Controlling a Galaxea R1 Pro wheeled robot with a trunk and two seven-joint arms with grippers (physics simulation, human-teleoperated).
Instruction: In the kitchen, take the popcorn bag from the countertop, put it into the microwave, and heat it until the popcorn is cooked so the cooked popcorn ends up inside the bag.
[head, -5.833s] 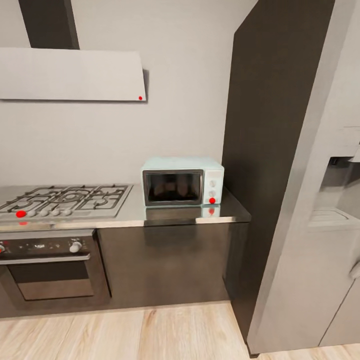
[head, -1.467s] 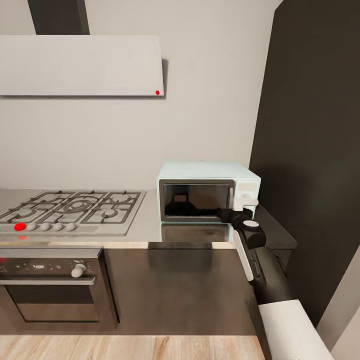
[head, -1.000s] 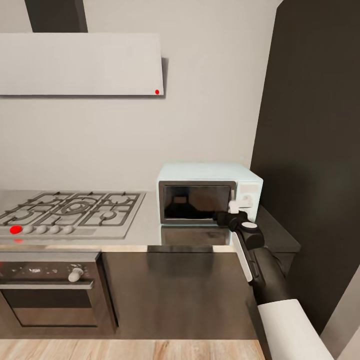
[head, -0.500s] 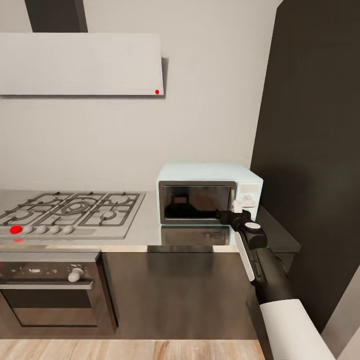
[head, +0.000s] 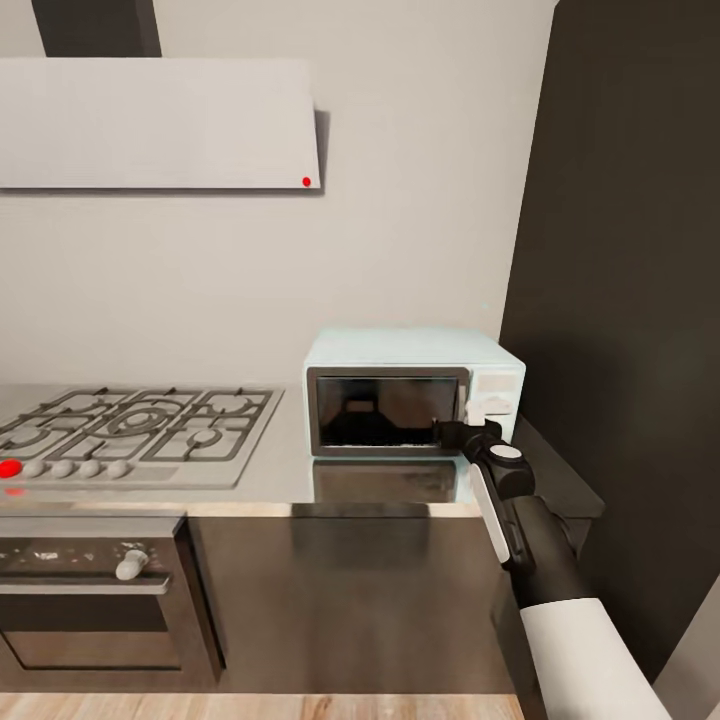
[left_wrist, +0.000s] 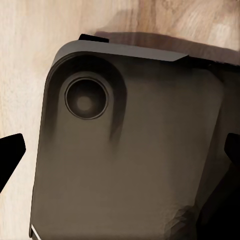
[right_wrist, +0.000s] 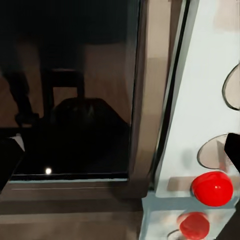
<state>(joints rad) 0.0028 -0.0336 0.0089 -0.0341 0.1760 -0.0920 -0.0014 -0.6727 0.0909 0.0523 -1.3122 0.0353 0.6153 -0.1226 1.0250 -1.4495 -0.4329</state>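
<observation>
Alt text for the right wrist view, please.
Close-up of the microwave: its dark glass door, shut and reflecting the room, beside the pale knob panel with a round red light low on it.

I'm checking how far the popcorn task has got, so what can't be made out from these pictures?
- Right gripper, head view: its fingers lie against the microwave front, too small to tell open from shut.
- Microwave inside, right wrist view: the dark glass door reflects the room, so contents are unclear.
- Left gripper, left wrist view: fingertips cut off by the picture's edges.
- Countertop, head view: cut off at the left edge.
</observation>
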